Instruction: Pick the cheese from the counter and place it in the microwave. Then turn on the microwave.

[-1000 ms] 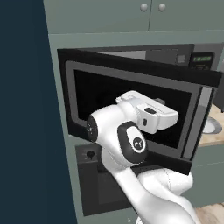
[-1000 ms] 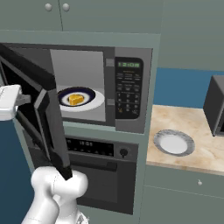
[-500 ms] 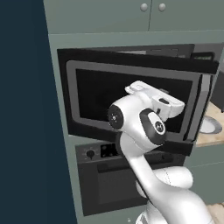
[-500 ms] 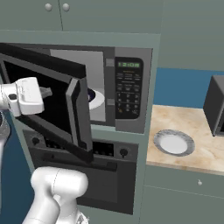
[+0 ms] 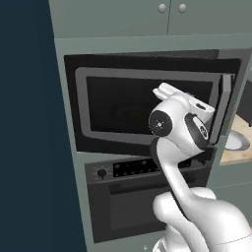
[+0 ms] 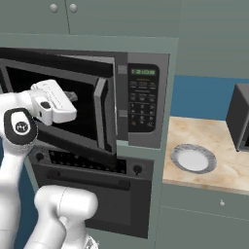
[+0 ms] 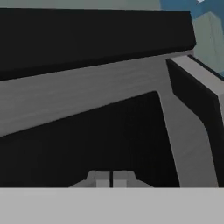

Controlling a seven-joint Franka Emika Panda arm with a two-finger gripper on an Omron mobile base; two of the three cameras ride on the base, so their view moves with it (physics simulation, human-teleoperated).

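The microwave [image 6: 143, 104] is built into the grey-green cabinet wall, and its dark window door [image 5: 133, 113] stands only a little ajar. The silver handle [image 6: 100, 114] is close to the keypad panel. My gripper [image 6: 72, 96] is shut with nothing in it and rests against the door's outer face, left of the handle. In the hand view the shut fingertips [image 7: 105, 177] point at the dark window, with the handle [image 7: 197, 81] at the upper right. The cheese is hidden behind the door.
A black oven [image 6: 97, 180] with knobs sits directly under the microwave. To the right, the tan counter [image 6: 228, 160] carries a round grey-white plate [image 6: 193, 159] and a dark appliance [image 6: 240, 116]. Cabinet doors [image 5: 170, 19] run above.
The microwave door has swung from wide open to almost shut, with my hand moving along against it. The plate with the cheese inside has gone out of sight behind the door.
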